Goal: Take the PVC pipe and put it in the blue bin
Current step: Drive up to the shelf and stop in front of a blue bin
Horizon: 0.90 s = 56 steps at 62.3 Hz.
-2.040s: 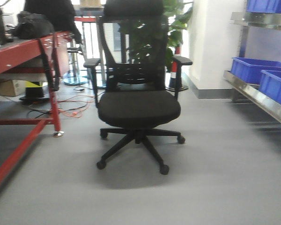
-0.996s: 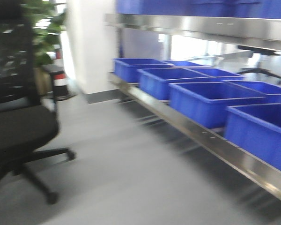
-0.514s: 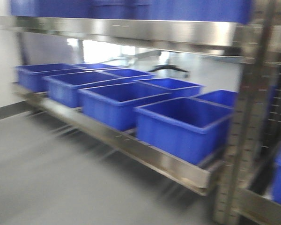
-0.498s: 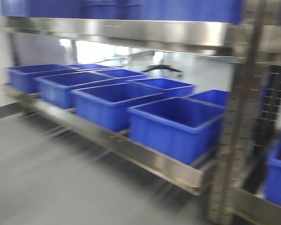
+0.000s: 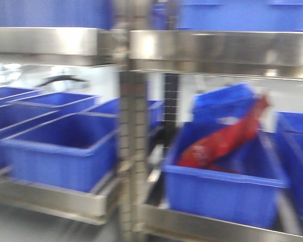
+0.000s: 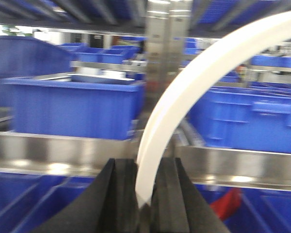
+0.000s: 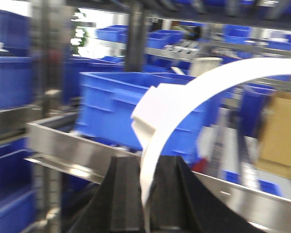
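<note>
Nearest to me, the left pincer [image 6: 144, 167] was clamped on the lower end of a long white arc strip [image 6: 184, 92], which curved up and away to the right. The right pincer [image 7: 146, 162] was likewise closed on the PVC pipe [image 7: 167, 104], whose broader end stood just above the fingers. Beyond both stood a steel rack [image 5: 131, 151] of blue bins [image 5: 60, 151], one of them holding a blurred red thing [image 5: 219, 143].
</note>
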Tool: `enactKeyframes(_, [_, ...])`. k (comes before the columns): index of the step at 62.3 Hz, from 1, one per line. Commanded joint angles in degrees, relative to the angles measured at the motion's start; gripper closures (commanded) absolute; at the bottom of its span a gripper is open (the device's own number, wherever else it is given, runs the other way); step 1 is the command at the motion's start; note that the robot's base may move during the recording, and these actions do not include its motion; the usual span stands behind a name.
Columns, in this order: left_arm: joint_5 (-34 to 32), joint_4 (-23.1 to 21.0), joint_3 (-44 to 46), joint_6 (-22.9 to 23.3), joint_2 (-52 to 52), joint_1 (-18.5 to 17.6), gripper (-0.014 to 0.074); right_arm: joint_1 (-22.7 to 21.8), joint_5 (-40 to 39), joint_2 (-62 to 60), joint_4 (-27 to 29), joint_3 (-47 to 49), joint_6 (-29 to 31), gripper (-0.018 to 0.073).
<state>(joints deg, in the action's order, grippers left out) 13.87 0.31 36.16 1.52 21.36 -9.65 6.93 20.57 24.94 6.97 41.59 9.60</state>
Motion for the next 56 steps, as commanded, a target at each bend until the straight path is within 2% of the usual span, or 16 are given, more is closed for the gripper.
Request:
enactKeyframes(1, [-1.7,0.1,0.1,0.2,-0.2,-0.4,0.0707,0.0,-1.6,-0.2,-0.4,0.0,0.3,0.0721])
enactKeyframes(56, [-1.7,0.1,0.1,0.2,-0.2,-0.4,0.0707,0.0,-1.6,-0.2,-0.4,0.0,0.3,0.0721])
